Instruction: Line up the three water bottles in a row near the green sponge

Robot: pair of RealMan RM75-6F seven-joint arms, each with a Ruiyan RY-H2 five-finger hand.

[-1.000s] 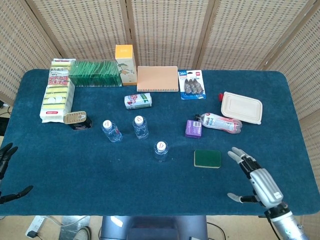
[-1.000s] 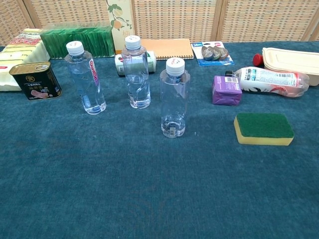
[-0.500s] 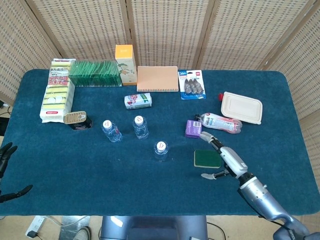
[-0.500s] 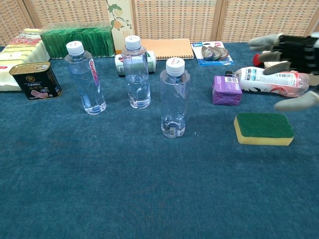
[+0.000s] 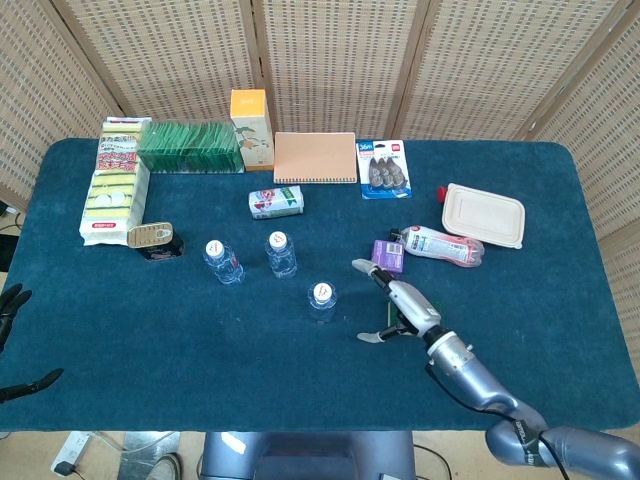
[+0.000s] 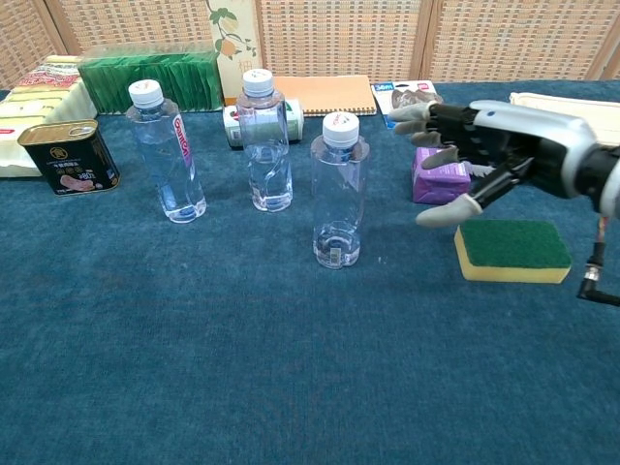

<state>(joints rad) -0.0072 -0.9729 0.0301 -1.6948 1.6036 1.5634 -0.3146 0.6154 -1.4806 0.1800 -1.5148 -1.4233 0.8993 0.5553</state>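
Note:
Three clear water bottles with white caps stand upright: one at the left [image 6: 167, 155] [image 5: 222, 261], one behind the middle [image 6: 264, 143] [image 5: 281, 253], and one nearest me [image 6: 338, 190] [image 5: 321, 300]. The green sponge [image 6: 511, 250] with a yellow base lies to the right of the near bottle; the head view has it hidden under my arm. My right hand [image 6: 463, 145] [image 5: 392, 300] hovers open between the near bottle and the sponge, fingers spread toward the bottle, not touching it. My left hand [image 5: 12, 340] shows as dark fingers at the head view's left edge, empty.
A purple box [image 6: 439, 180] and a lying bottle [image 5: 444, 246] sit behind the sponge, a lidded tray [image 5: 484, 214] further right. A tin can [image 6: 68, 156], sponge packs [image 5: 115, 190], green packets [image 5: 188, 148], a notebook [image 5: 315, 157] and a small carton [image 5: 276, 201] lie at the back.
My right hand has swept left from the table's front right, past the sponge, toward the near bottle. The bottles have not moved.

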